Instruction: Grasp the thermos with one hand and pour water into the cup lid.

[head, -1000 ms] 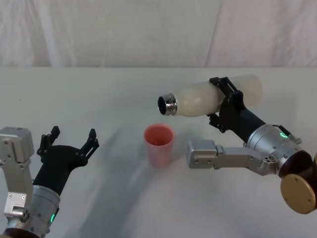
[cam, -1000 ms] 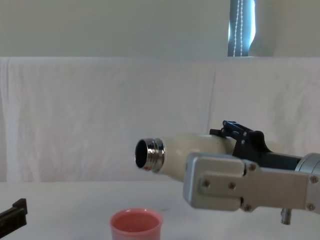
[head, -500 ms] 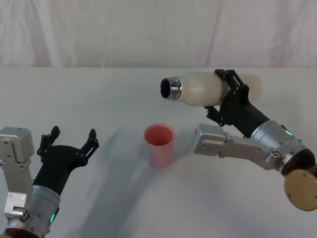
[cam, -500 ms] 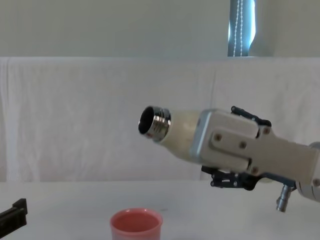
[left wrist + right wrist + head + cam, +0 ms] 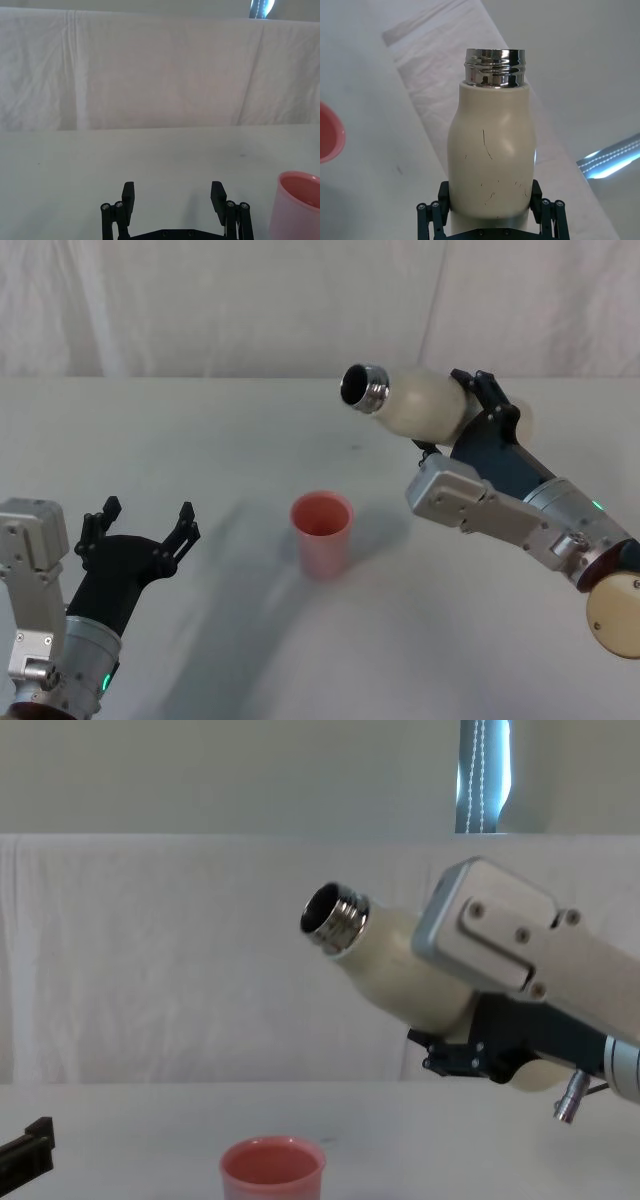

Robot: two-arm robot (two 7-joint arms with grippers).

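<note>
My right gripper [image 5: 472,412] is shut on the cream-white thermos [image 5: 420,403], holding it in the air right of and behind the cup lid, with the steel neck [image 5: 362,388] tilted up and to the left. The thermos [image 5: 405,975] is well above the table in the chest view, and in the right wrist view the black fingers [image 5: 433,216] clamp the thermos [image 5: 491,155] around its body. The salmon-pink cup lid [image 5: 321,532] stands upright on the table near the middle, and is also visible as the cup lid [image 5: 273,1172]. My left gripper [image 5: 140,528] rests open at the near left.
A white cloth hangs as a backdrop [image 5: 250,300] behind the table. The left wrist view shows the left gripper [image 5: 173,195] over bare table, with the pink cup lid [image 5: 296,205] off to one side.
The right arm has lifted the thermos and swung it back, so its neck went from level above the cup lid to pointing upward. The left arm has not moved.
</note>
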